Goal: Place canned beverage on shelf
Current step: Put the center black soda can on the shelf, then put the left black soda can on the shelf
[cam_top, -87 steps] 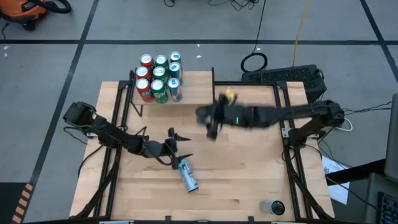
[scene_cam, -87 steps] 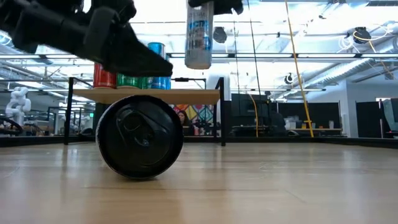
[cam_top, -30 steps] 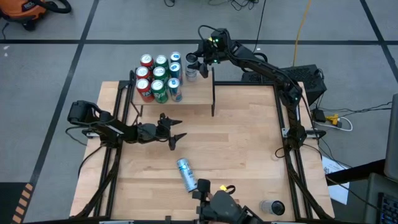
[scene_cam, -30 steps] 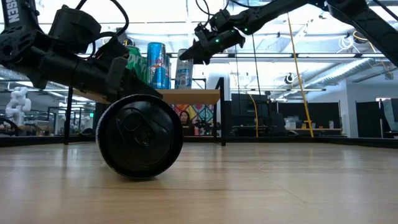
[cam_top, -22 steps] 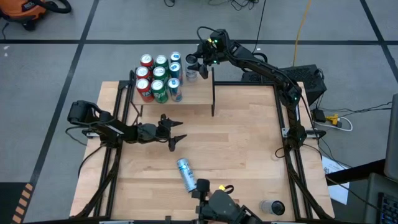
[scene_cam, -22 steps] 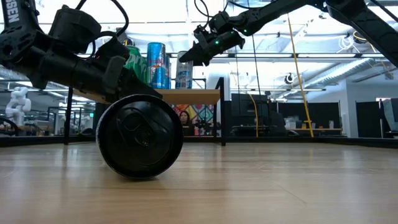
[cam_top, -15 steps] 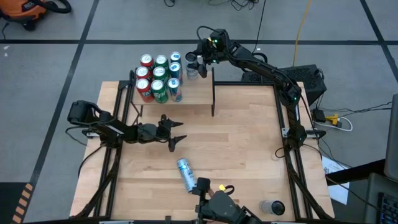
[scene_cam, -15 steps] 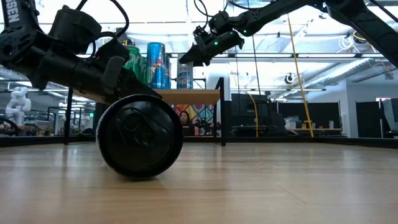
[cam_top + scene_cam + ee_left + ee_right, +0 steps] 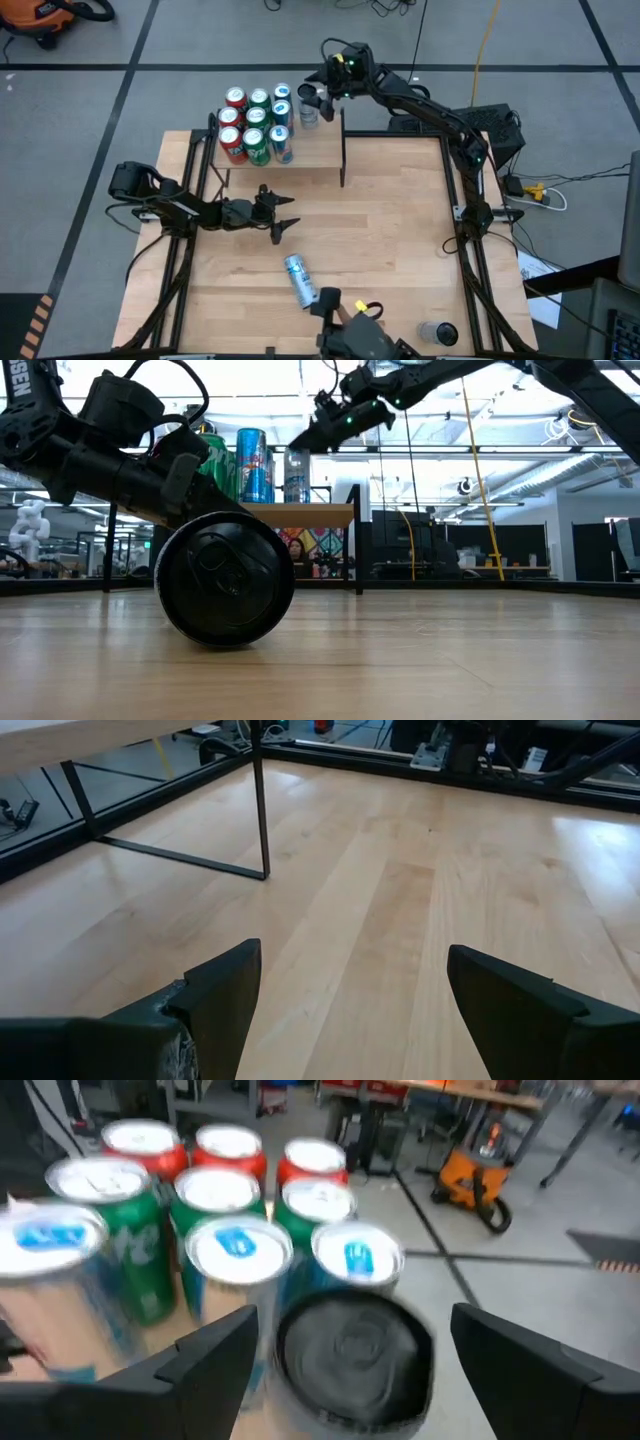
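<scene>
can (image 9: 308, 104) below open right claw (image 9: 327, 84)

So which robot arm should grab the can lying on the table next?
Probably the left. The left gripper hangs open over the table, not far from the lying can. The right gripper is open too, but far off above the dark-topped can on the shelf.
</scene>
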